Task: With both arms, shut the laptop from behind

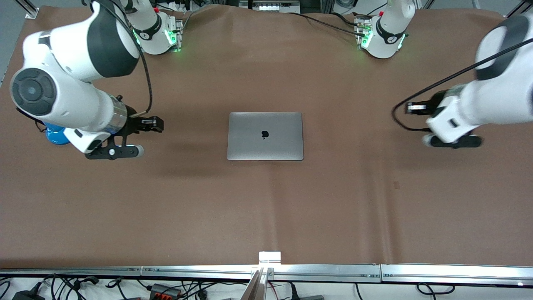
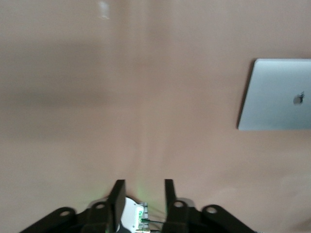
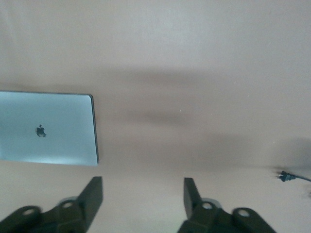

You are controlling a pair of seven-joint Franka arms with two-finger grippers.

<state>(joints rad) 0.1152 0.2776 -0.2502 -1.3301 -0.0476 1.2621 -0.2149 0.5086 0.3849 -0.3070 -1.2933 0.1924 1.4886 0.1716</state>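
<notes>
The silver-grey laptop (image 1: 265,136) lies shut and flat at the middle of the brown table, its lid up with the dark apple logo showing. It also shows in the left wrist view (image 2: 277,97) and the right wrist view (image 3: 48,128). My right gripper (image 1: 153,124) hangs above the table toward the right arm's end, well apart from the laptop, open and empty (image 3: 142,187). My left gripper (image 1: 416,107) hangs above the table toward the left arm's end, also apart from the laptop, open and empty (image 2: 143,187). Keys, trackpad and screen are hidden inside.
A blue object (image 1: 56,135) sits on the table under the right arm. A metal rail (image 1: 266,271) runs along the table edge nearest the front camera. A black cable plug (image 3: 286,177) lies on the table in the right wrist view.
</notes>
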